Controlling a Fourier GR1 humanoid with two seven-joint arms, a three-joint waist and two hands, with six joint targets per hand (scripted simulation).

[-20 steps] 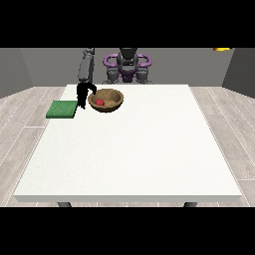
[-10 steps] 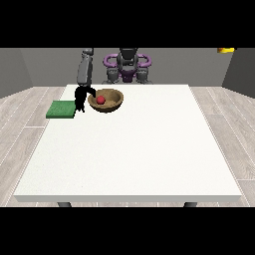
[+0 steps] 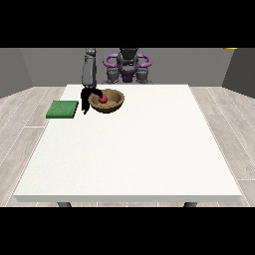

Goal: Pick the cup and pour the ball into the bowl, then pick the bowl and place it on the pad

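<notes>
A brown wooden bowl (image 3: 110, 103) stands on the white table (image 3: 134, 149) near its far left corner. A red ball (image 3: 103, 99) lies inside it. The black hand at the view's left (image 3: 88, 97) hangs from a grey forearm at the bowl's left rim. Its fingers reach down the outside wall and its thumb hooks over the rim. A flat green pad (image 3: 63, 109) lies left of the bowl, at the table's left edge. A sliver of the yellow cup shows at the view's top right edge. The other hand is out of sight.
The robot's torso (image 3: 128, 64) with purple shoulders stands behind the table's far edge. Grey plank floor surrounds the table. A wide stretch of white tabletop runs from the bowl to the near and right edges.
The hand at the view's left has drawn in slightly closer to the bowl's rim. The bowl has shifted slightly right and the ball has rolled a little inside it; the pad stays where it was.
</notes>
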